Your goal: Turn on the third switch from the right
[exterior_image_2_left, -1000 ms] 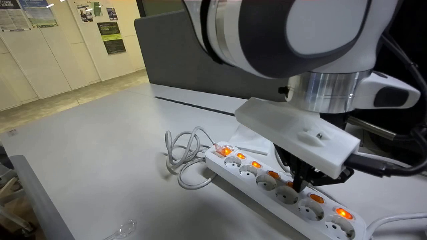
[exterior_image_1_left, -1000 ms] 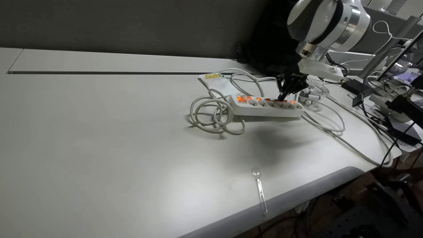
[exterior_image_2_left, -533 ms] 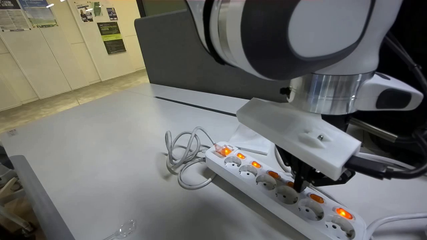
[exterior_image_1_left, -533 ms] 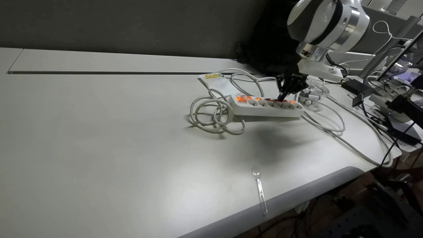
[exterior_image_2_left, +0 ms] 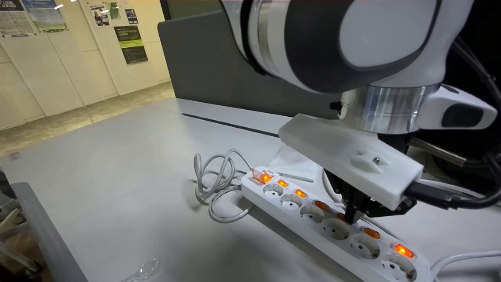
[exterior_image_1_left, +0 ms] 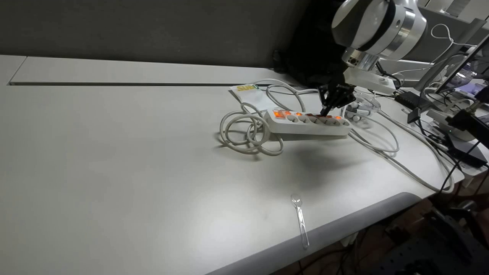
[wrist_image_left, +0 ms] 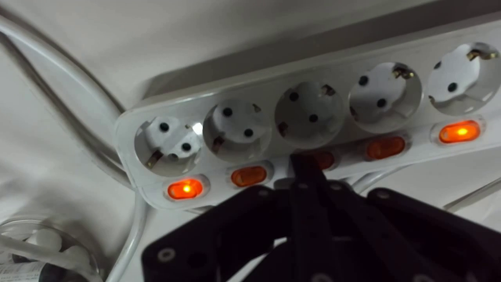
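Observation:
The white power strip (exterior_image_1_left: 305, 129) lies on the table in both exterior views (exterior_image_2_left: 297, 229) and fills much of the wrist view (wrist_image_left: 219, 179). The third switch from the right (exterior_image_2_left: 341, 216) is orange-red and unlit. In the wrist view its left part is hidden behind my fingertip, and its right end (wrist_image_left: 325, 159) shows. My gripper (wrist_image_left: 303, 161) is shut and holds nothing. It points down at that switch in both exterior views (exterior_image_1_left: 324, 113) (exterior_image_2_left: 352, 220). I cannot tell whether the tip touches it.
The neighbouring switches (wrist_image_left: 249, 176) (wrist_image_left: 386, 148) are unlit, and the end switch (wrist_image_left: 185, 189) is lit. Coiled grey cable (exterior_image_1_left: 248, 131) lies by the strip. A white paper packet (exterior_image_1_left: 254, 97) lies behind it. A clear plastic spoon (exterior_image_1_left: 300, 219) lies near the table edge.
The shut gripper has moved only very slightly over the switch row. The third switch has stayed unlit where it shows.

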### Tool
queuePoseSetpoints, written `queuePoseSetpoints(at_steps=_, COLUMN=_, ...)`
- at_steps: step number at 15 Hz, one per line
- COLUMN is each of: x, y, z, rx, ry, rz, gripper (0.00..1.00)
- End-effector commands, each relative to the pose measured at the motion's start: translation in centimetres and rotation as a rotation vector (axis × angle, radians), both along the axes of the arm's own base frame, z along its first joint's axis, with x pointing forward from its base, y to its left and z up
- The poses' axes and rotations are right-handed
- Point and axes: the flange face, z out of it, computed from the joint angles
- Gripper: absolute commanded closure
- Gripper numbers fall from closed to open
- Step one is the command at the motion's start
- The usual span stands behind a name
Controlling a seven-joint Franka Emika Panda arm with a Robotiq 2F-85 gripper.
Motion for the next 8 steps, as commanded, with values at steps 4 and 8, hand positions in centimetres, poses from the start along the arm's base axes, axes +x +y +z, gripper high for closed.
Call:
queuePoseSetpoints(at_steps=4, x=0.66, y=-0.53, z=-0.38, rx=0.017, ry=0.003, rz=-0.043, gripper=1.0)
queuePoseSetpoints(at_steps=8, x=0.79, y=-0.38, z=-0.8, rx=0.027, ry=0.019, rz=-0.082, gripper=1.0)
